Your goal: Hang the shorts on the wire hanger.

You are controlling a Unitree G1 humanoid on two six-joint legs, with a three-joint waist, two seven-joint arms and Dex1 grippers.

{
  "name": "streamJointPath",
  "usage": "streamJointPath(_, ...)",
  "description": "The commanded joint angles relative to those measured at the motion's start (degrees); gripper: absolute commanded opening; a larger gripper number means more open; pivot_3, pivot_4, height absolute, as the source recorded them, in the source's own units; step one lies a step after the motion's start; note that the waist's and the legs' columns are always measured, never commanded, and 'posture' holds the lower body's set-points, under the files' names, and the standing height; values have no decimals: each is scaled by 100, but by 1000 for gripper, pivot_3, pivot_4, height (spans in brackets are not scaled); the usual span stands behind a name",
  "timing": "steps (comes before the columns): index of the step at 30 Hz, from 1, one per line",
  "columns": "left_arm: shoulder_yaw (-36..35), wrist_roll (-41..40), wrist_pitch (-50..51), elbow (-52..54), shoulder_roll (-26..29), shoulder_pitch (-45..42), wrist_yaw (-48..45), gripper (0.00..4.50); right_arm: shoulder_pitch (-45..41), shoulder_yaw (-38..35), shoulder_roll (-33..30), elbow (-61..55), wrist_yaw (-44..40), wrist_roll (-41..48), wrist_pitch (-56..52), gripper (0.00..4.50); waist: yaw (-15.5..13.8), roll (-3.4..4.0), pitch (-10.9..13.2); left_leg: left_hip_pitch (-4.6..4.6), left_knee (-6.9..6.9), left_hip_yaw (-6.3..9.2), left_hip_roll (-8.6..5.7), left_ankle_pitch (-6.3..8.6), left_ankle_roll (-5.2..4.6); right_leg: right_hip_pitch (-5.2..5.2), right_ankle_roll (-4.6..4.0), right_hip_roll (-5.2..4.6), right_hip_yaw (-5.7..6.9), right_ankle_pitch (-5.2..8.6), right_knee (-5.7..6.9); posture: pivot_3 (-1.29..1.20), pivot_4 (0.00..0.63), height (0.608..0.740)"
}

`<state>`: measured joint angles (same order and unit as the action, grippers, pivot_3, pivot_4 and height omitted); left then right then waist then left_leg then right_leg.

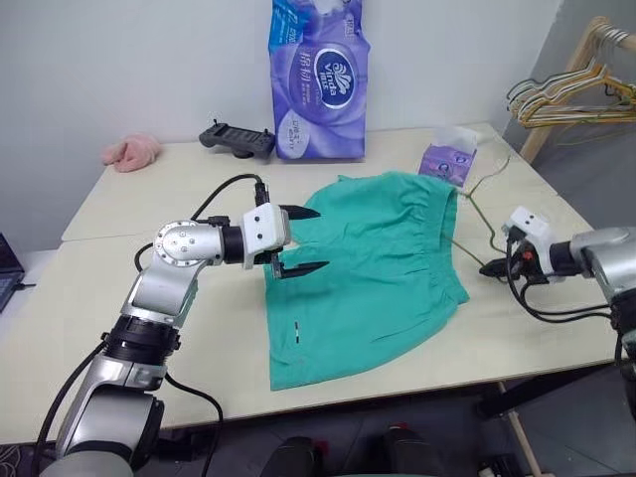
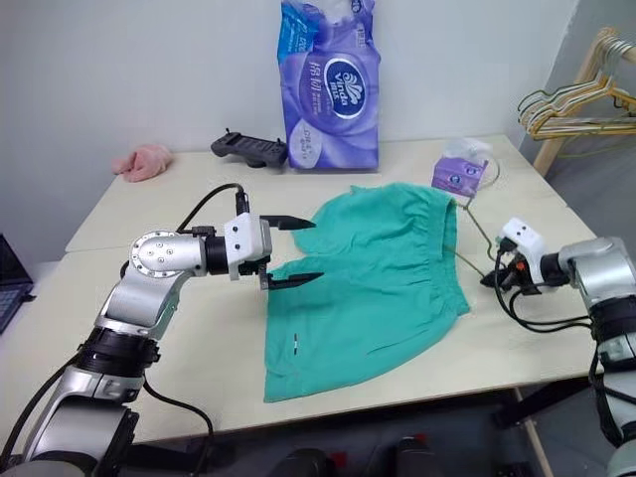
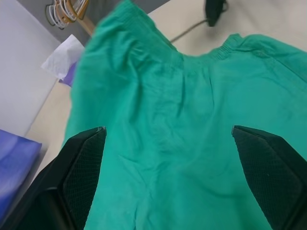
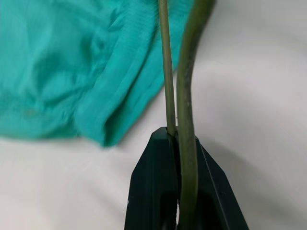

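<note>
Left end effector (image 1: 306,239) hung w/ fingers wide apart, nothing between them, just over the left edge of the shorts (image 1: 378,268), pointing across the fabric toward the robot's right. Right end effector (image 1: 494,266) was clamped together on the wire hanger (image 1: 473,214); in the right wrist view two strands of the olive wire ran out from between the closed fingers.

Shorts lay flat, spread on the counter (image 1: 119,288), roughly mid-counter, waistband toward the right, hem ends toward the near edge. Lower hem sat close to the counter's near edge, little room there. Hanger wire ran from the right end effector back along the waistband side, touching or just beside the waistband corner; can't tell how far under the fabric it went. Right end effector sat just beside the shorts' right edge, near the counter's right edge.

Open room: bare counter left of the shorts and behind the left arm, plus a strip between shorts and the far items. Far side: purple tissue multipack (image 1: 318,79) upright vs. the wall, black controller-like device (image 1: 237,139) beside it, small purple tissue pack (image 1: 447,162) near the waistband's far corner, pink fluffy cloth (image 1: 131,151) at far left. Off the counter at far right, a bunch of coloured hangers (image 1: 571,99) on a wooden rack (image 1: 596,40).
</note>
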<state>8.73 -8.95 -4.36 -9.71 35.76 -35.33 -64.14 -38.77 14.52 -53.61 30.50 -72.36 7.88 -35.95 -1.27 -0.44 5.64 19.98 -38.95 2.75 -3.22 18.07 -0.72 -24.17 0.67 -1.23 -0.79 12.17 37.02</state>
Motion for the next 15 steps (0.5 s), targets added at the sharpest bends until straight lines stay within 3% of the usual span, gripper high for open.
streamJointPath(1, -49, 9, -212, -124, -36, -155, -50, 4467, 284, -245, -326, -621, -462, 319, -668, 0, -1, 0, 0, 1, 0, -1, 0, 0, -1, 0, 0, 0, 0, 0, -1, -19, 23, 740)
streamJointPath(8, -39, 64, -349, -240, -99, -186, -69, 4467, 304, -310, -249, -605, -362, 293, -907, 0, 80, 1, -1, -8, -2, -4, 2, 1, -3, 4, 1, 2, -2, 0, 2, -28, 27, 740)
streamJointPath(15, -77, 89, -412, -249, -105, -114, -35, 4467, -682, -239, 157, 612, -74, -110, -349, 0, 169, 1, -1, -15, -7, -16, 2, -14, -5, 7, 8, 6, -11, -22, 6, -15, 28, 740)
